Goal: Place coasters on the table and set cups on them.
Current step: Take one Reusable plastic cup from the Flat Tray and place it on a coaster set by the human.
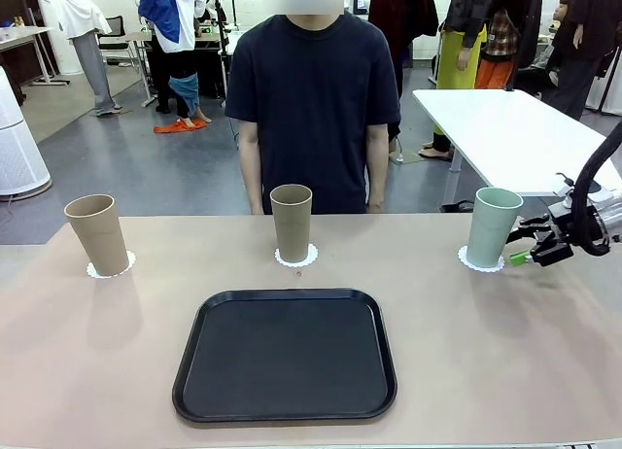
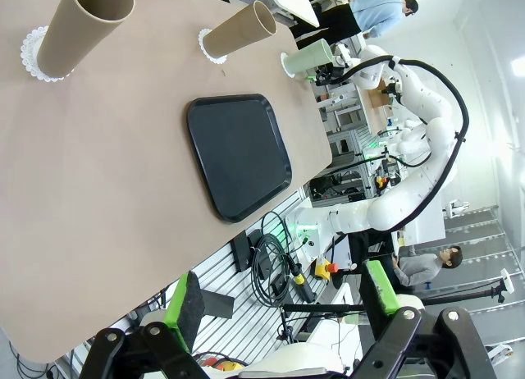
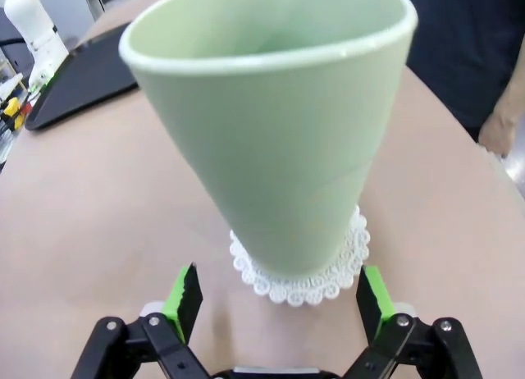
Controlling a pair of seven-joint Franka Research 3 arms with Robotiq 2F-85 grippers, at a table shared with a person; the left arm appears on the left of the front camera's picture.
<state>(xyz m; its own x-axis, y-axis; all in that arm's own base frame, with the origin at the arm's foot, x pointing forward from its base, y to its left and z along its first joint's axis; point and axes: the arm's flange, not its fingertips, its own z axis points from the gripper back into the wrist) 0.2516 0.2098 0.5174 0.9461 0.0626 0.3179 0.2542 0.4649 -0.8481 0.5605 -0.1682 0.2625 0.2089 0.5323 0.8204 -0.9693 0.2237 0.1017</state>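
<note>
Three cups stand upright on white lacy coasters along the far half of the beige table (image 1: pixel 87 352). A tan cup (image 1: pixel 97 233) is on the left coaster (image 1: pixel 110 267), another tan cup (image 1: pixel 291 221) on the middle coaster (image 1: pixel 295 257), and the mint green cup (image 1: pixel 494 225) on the right coaster (image 1: pixel 480 262). My right gripper (image 1: pixel 525 245) hovers open just right of the mint cup (image 3: pixel 279 133), its fingers apart from the cup and from the coaster (image 3: pixel 303 272). My left gripper (image 2: pixel 283 301) is open and holds nothing, off the table's near left side.
A black tray (image 1: pixel 285 355) lies bare at the table's near middle. A person (image 1: pixel 313 99) stands behind the far edge with both arms down. A white table (image 1: pixel 505 128) is at the back right. From the left wrist, the right arm (image 2: pixel 445 121) shows beyond the mint cup (image 2: pixel 310 57).
</note>
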